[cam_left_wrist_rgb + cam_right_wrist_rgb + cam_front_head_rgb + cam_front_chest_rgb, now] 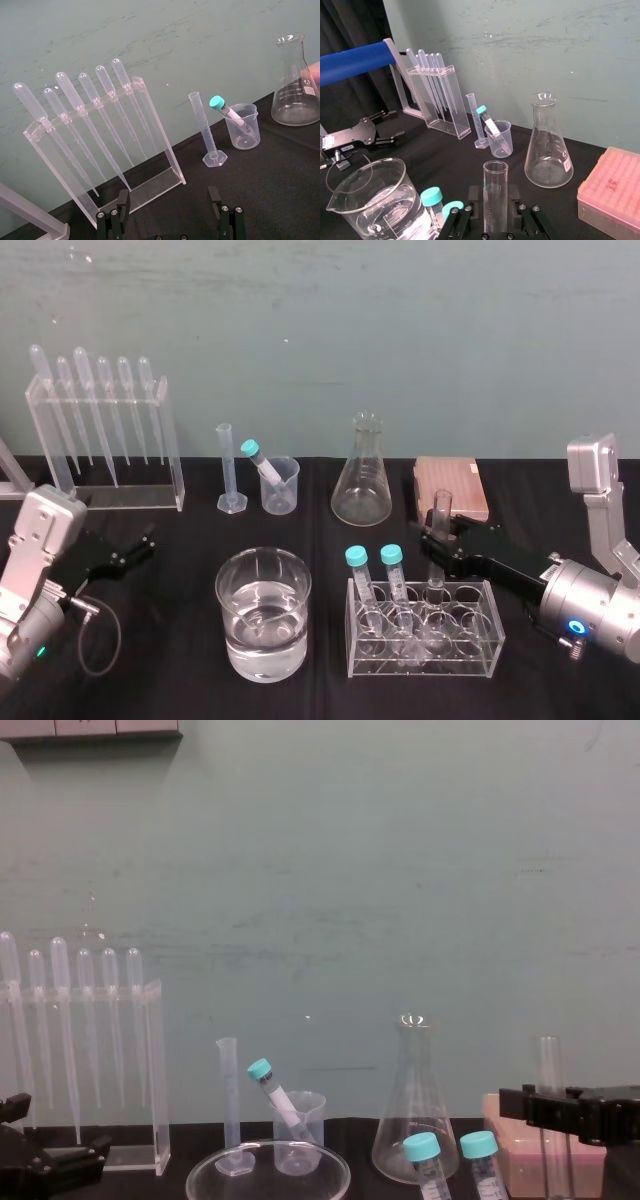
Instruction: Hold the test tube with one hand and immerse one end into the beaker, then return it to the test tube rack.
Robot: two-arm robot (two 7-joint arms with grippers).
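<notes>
One hazard dominates: the right gripper (437,536) straddles the test tube (441,502), which appears to stand upright in the rack (485,635). Whether the gripper pinches the glass cannot be told. A loose hold risks a slip on the way to the beaker (285,495), which already holds a capped tube (258,458). The left gripper (148,543) rests spread at far left.

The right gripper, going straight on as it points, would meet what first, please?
The test tube in the rack, between the open fingers of the right gripper; beyond, probably the conical flask, depth unclear. The left gripper sits far left.
</notes>
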